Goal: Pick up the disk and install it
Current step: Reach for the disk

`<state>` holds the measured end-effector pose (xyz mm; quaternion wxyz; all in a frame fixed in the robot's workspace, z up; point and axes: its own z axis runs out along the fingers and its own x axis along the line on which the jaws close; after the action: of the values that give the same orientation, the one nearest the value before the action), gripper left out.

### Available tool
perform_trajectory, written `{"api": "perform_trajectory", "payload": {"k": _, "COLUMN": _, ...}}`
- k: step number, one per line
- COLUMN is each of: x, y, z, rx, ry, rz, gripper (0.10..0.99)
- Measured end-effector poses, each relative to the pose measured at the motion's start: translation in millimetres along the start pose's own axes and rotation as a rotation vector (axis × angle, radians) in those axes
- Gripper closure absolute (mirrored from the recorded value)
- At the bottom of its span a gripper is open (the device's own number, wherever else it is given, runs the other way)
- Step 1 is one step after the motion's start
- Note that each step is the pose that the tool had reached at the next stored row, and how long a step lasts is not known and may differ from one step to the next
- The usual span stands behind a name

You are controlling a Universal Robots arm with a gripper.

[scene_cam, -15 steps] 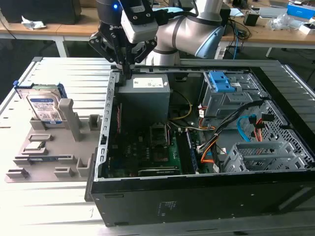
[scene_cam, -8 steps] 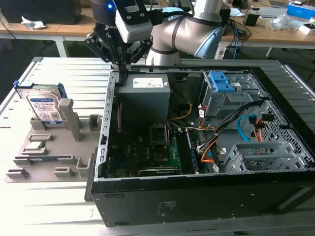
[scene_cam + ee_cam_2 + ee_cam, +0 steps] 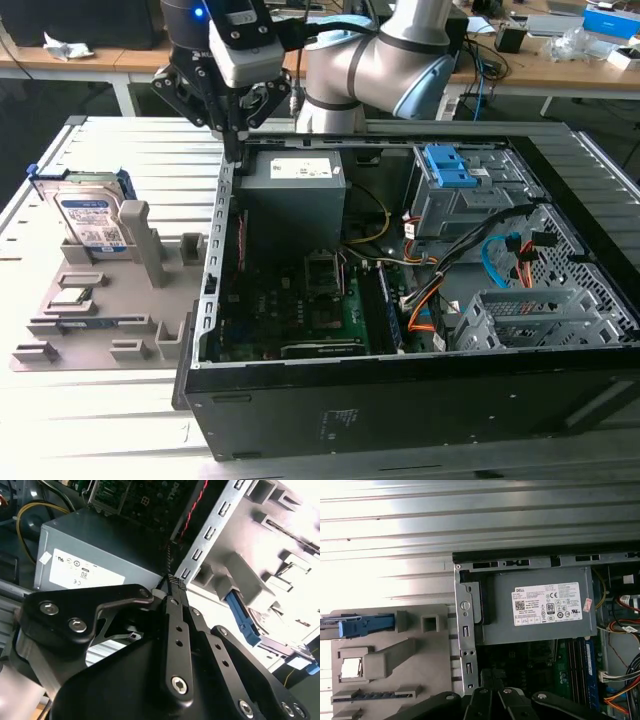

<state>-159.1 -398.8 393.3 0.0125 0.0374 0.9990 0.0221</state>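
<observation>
The disk [image 3: 90, 215] stands on edge in the grey holder [image 3: 100, 305], likely for easy grasping. The claw [image 3: 232, 150], clenched and empty, hovers well apart from it, above the case wall [image 3: 222, 235].

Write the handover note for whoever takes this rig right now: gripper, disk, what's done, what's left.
The gripper is shut and holds nothing. It hangs over the open computer case at its wall on the exterior view's left, beside the power supply.
The disk stands on edge in the grey holder tray outside the case, on the exterior view's left, apart from the gripper.
Done: nothing that shows; the disk is untouched.
Left: the disk is not yet picked up and not yet installed. The blue-latched drive cage is inside the case.
</observation>
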Motion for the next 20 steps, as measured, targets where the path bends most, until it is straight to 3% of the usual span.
{"api": "perform_trajectory", "payload": {"k": 20, "x": 34.8, "y": -2.6, "z": -1.0, "rx": 0.0, "ry": 0.0, "rz": 0.0, "gripper": 0.98}}
